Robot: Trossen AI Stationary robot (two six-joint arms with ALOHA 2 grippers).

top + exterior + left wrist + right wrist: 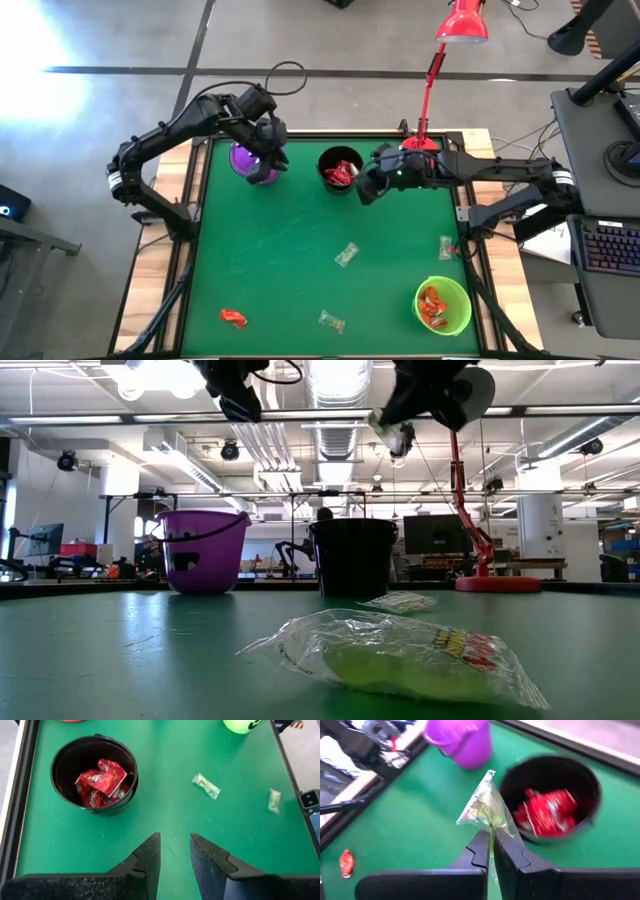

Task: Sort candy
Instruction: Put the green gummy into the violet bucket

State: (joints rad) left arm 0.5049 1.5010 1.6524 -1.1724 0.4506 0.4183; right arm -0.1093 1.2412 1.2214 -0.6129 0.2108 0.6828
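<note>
My right gripper is shut on a clear, pale green wrapped candy in the air beside the black cup, on its right. That cup holds shiny red candies. My left gripper is open and hovers over the purple cup at the table's far left. Loose clear candies lie flat on the green mat. An orange-red candy lies near the front edge. The green cup holds orange-red candies. My right gripper pinches the clear candy between its two fingers by one end of the wrapper. The rest of the candy sticks out beyond the fingertips. It is lifted clear of the table, high above the mat in the low view.
The red desk lamp's base stands at the far edge just behind my right arm. The three cups stand upright: purple and black along the far side, green at the near right corner. Raised black rails border the mat. Open mat lies in the middle and near left.
</note>
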